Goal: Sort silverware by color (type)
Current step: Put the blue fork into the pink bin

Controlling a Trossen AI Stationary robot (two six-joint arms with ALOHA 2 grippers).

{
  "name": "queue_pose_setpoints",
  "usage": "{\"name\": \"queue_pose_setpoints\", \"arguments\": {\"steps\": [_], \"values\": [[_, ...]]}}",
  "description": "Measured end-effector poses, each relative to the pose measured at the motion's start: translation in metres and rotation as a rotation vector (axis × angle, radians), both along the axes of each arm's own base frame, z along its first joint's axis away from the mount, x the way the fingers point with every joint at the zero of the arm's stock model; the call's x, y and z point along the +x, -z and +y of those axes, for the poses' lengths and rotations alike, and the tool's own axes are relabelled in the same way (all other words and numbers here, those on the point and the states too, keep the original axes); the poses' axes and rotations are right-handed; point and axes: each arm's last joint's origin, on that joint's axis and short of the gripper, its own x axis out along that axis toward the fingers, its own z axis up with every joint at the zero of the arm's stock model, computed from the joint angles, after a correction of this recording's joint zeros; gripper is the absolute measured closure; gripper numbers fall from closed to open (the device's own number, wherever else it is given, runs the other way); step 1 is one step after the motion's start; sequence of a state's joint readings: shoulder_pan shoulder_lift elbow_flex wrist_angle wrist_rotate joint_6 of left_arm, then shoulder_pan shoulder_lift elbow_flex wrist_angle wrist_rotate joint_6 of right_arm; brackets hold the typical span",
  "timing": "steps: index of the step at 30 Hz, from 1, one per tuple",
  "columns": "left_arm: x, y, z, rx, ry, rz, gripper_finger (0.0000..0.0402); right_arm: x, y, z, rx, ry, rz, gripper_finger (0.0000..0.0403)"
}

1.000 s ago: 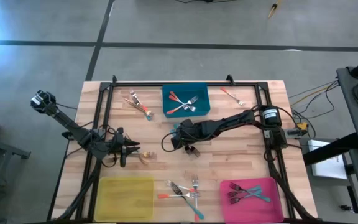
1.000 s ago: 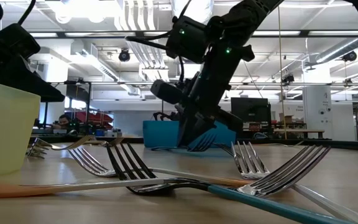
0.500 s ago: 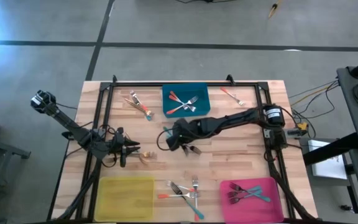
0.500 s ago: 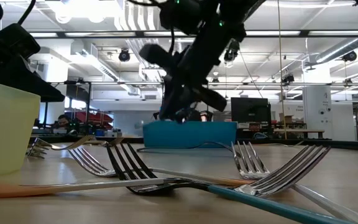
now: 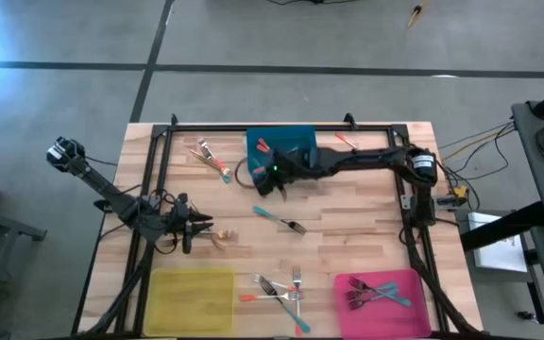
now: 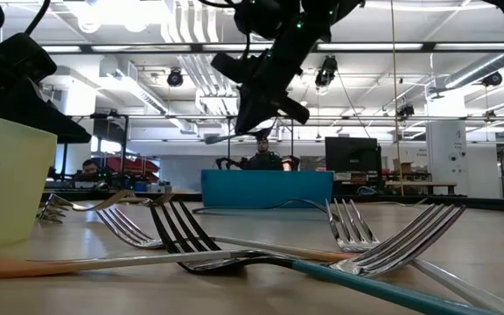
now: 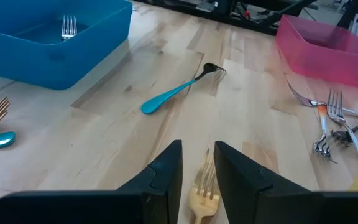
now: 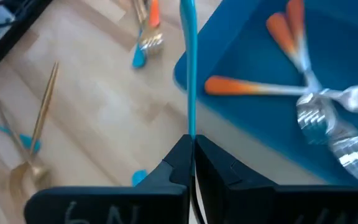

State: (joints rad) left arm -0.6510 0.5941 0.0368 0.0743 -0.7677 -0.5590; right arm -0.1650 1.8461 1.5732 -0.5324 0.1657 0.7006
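Teal-handled fork (image 8: 188,62) sits pinched in our shut right claw (image 8: 190,163), its long axis running straight out ahead over the near wall of the blue rectangular bin (image 8: 241,130), where orange-handled forks (image 8: 272,87) lie. Farther off, our left claw (image 7: 197,168) hangs part-open above and short of a gold fork (image 7: 204,190) on the wooden table (image 7: 104,137).

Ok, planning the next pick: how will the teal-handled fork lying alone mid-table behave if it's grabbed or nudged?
The teal-handled fork looks thin and straight, so it is probably stiff and light. It lies flat on the smooth wooden table, so a nudge would likely make it slide or spin rather than roll. Its low profile suggests jaws would have to close right at the wood.
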Motion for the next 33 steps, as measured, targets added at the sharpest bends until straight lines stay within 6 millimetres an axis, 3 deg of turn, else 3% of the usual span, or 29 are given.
{"name": "queue_pose_setpoints", "arguments": {"steps": [5, 11, 15, 24, 33], "values": [[0.0, 0.0, 0.0, 0.0, 0.0, 0.0, 0.0325, -0.006, -0.015, -0.003, 0.02, -0.055, 0.002, 0.0394], [0.0, 0.0, 0.0, 0.0, 0.0, 0.0, 0.0325, -0.021, -0.039, 0.025, 0.173, -0.253, 0.007, 0.0394], [0.0, 0.0, 0.0, 0.0, 0.0, 0.0, 0.0325, -0.044, -0.056, 0.052, 0.265, -0.346, 0.074, 0.0394], [0.0, 0.0, 0.0, 0.0, 0.0, 0.0, 0.0325, -0.104, -0.098, 0.123, 0.386, -0.369, 0.182, 0.0394], [0.0, 0.0, 0.0, 0.0, 0.0, 0.0, 0.0325, -0.156, -0.097, 0.203, 0.515, -0.287, 0.453, 0.0394]]}}
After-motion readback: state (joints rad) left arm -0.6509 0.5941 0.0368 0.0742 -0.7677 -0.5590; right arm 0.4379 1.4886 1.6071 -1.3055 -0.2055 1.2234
